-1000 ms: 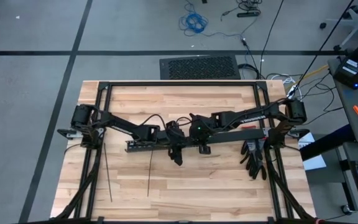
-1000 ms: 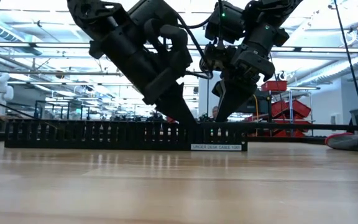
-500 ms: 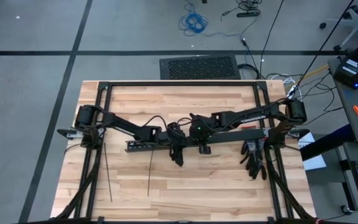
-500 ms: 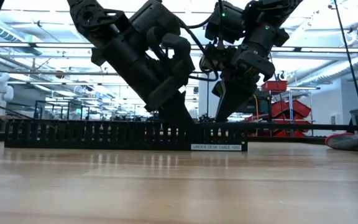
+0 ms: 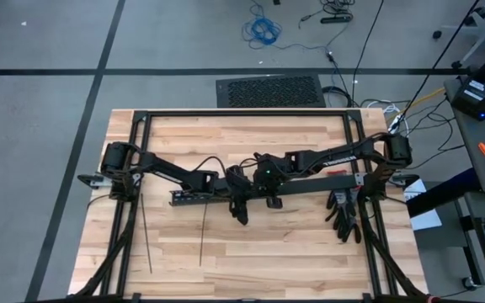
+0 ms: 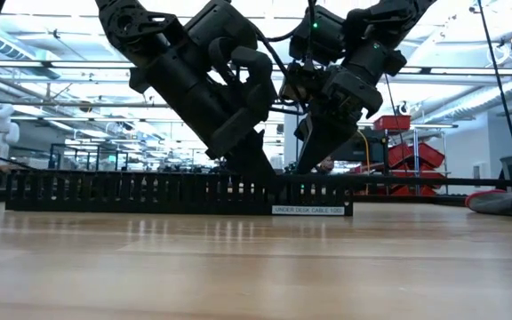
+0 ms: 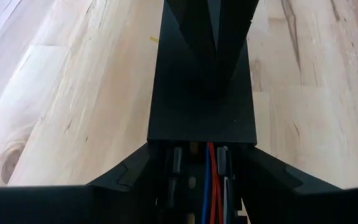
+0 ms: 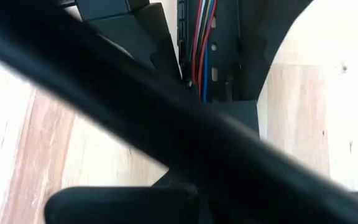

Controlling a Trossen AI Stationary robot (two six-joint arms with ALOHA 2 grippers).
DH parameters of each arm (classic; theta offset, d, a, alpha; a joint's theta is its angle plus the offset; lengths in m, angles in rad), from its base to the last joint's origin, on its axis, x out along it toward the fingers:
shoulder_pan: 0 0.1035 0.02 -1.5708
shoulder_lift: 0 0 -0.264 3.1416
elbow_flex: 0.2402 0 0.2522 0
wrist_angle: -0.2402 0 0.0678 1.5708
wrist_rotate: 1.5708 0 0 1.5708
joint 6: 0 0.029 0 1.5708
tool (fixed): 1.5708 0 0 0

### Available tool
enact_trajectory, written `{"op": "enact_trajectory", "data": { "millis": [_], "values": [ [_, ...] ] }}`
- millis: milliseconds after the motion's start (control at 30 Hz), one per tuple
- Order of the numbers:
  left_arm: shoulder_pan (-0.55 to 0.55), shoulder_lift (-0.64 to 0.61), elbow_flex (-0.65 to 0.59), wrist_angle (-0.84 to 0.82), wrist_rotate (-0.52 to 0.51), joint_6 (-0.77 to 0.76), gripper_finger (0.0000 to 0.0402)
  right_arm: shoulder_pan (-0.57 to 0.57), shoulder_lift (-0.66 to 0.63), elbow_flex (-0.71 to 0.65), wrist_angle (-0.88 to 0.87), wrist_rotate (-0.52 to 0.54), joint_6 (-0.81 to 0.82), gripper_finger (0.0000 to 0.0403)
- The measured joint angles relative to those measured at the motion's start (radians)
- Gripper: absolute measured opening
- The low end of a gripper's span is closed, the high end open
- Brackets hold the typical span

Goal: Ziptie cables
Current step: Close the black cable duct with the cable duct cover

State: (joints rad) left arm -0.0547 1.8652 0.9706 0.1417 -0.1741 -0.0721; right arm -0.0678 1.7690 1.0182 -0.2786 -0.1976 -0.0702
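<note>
Between the left gripper's [image 7: 209,74] half-open fingers, coloured cables [image 7: 211,180] lie inside the black duct [image 6: 176,193]. Right gripper's [image 6: 314,151] fingers are together beside it, above the wooden worktop [image 5: 268,248].

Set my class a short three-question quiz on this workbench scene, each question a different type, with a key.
1. True or false: the black gloves lie beside the left arm's base.
2. Where do the coloured wires run? A) inside the black slotted duct; B) across the gloves; C) along the table's edge.
3. How many zipties lie on the table?

Key: 1. False, they are on the right arm's side. 2. A. 3. Two.
</note>
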Motion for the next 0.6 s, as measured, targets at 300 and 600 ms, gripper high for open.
{"op": "enact_trajectory", "data": {
  "millis": [300,600],
  "values": [
    [-0.019,-0.051,0.001,-0.125,0.008,-0.024,0.0184,-0.004,0.006,0.003,0.022,0.006,-0.005,0.0],
    [-0.019,-0.095,-0.001,-0.2,0.006,-0.019,0.0184,-0.005,0.019,0.003,0.022,0.009,-0.004,0.0]
  ]
}}
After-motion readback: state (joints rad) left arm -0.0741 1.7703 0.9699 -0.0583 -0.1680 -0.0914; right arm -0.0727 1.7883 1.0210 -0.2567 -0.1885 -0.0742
